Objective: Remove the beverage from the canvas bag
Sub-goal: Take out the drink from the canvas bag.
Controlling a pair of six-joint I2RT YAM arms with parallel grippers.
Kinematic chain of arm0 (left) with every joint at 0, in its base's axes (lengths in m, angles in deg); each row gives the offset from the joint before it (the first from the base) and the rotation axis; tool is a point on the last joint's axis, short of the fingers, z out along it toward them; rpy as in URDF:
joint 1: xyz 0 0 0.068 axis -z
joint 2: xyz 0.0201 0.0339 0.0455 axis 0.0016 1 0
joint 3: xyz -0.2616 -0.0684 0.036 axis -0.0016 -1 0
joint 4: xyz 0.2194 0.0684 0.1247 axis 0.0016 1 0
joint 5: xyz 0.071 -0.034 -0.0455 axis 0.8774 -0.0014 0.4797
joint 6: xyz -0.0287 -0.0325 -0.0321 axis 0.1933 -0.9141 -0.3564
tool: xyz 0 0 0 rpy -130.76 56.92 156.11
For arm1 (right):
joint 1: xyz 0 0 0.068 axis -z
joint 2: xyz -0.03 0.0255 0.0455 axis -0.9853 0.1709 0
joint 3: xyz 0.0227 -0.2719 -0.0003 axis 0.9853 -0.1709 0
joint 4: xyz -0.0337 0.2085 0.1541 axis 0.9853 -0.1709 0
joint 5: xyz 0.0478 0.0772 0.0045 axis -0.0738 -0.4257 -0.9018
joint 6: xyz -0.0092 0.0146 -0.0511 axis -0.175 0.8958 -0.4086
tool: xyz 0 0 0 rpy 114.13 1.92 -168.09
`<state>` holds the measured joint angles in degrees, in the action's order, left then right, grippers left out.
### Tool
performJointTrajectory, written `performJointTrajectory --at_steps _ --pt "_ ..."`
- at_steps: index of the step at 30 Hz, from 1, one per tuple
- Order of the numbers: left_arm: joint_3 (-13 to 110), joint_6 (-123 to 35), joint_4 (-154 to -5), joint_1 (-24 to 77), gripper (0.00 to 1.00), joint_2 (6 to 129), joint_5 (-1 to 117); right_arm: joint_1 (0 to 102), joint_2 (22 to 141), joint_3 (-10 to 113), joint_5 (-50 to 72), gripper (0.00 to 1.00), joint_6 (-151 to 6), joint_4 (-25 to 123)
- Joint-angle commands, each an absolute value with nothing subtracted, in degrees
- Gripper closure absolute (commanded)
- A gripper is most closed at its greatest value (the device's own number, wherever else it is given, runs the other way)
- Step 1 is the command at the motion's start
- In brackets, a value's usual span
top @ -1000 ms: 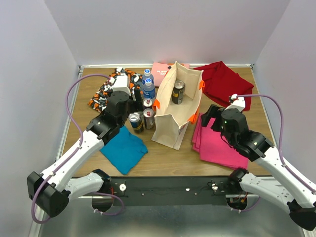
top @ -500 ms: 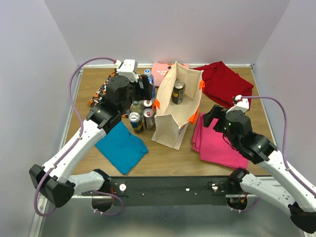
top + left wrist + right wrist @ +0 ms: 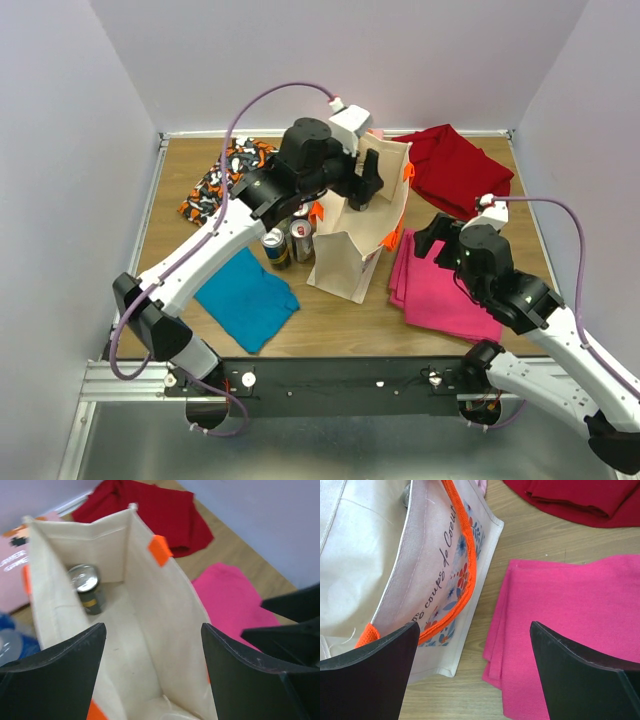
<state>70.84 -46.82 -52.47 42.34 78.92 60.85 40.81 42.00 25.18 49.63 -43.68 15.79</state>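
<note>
**Left fingers spread over the bag mouth, can low at the far end**

At the left of the overhead view, the patterned cloth and the teal cloth cover much of that side of the table. Two loose cans stand just beside the left wall of the canvas bag, so you have little room there.

The left gripper hangs over the bag's open mouth, fingers wide apart and holding nothing. It hides the beverage from above. Your left wrist view shows the beverage upright on the bag floor near the far end wall, upper left of the frame, with bare floor nearer the camera. A blue blur at that frame's left edge is cut off and too soft to name.

Right of the bag lies the pink cloth. The right gripper hovers above it, open and empty, close to the bag's drooping orange handle.
</note>
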Motion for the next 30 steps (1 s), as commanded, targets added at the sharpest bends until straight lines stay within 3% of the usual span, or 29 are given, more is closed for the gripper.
performJointTrajectory --at_steps 1,6,15,30 --pt "78.9 -42.3 -45.7 44.2 0.15 84.8 48.8 40.9 40.9 24.4 52.0 0.00 -42.5 13.8" --pt "88.0 -41.4 -39.6 44.8 0.17 93.7 46.2 40.9 40.1 24.2 52.4 0.00 -42.2 13.4" --pt "96.7 -43.9 -34.4 45.3 0.19 105.3 57.0 40.9 40.0 24.4 53.1 0.00 -42.6 12.8" --pt "102.7 -39.4 -33.2 45.2 0.18 112.7 69.2 40.9 42.1 25.2 53.1 0.00 -43.3 13.6"
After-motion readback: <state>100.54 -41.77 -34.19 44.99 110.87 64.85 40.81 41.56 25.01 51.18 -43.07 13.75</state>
